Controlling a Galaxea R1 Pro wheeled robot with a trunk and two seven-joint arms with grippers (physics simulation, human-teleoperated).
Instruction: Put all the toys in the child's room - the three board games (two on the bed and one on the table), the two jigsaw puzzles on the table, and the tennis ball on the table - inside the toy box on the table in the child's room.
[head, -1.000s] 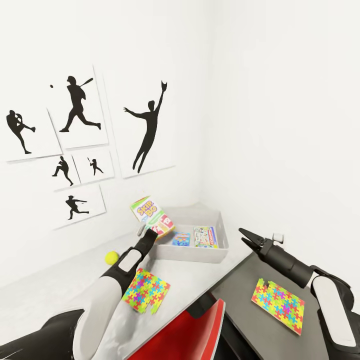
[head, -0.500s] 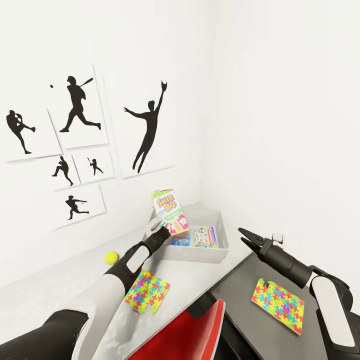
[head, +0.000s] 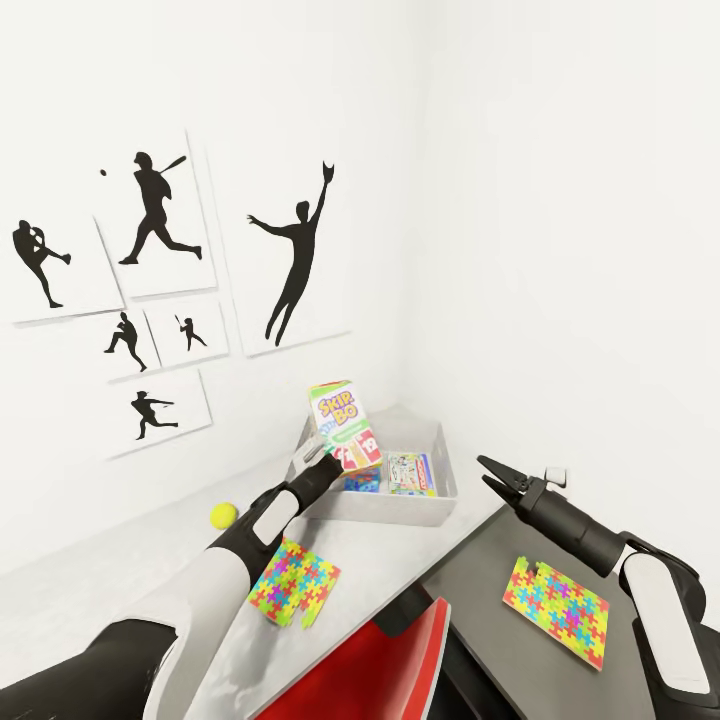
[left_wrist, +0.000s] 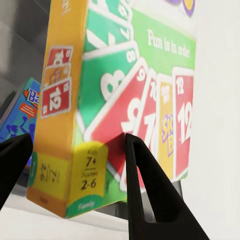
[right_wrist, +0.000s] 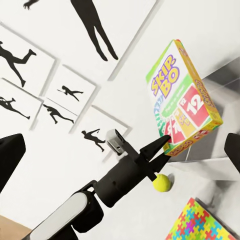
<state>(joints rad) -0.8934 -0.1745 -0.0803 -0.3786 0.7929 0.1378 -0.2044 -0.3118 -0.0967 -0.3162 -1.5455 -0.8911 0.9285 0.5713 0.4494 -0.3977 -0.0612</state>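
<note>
Two fingers (left_wrist: 145, 200) of left arm clamp Skip-Bo box (head: 345, 427) above toy box (head: 440, 497); right fingers (head: 497, 476) spread.

The Skip-Bo board game (head: 345, 426) stands nearly upright over the grey toy box (head: 432, 502), where a blue game (head: 364, 480) and a white-green game (head: 411, 473) lie flat.

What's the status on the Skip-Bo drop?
Left pincer shut on Skip-Bo box, held upright over toy box. Right pincer open, empty. Two games already inside; nothing in the way.
</note>
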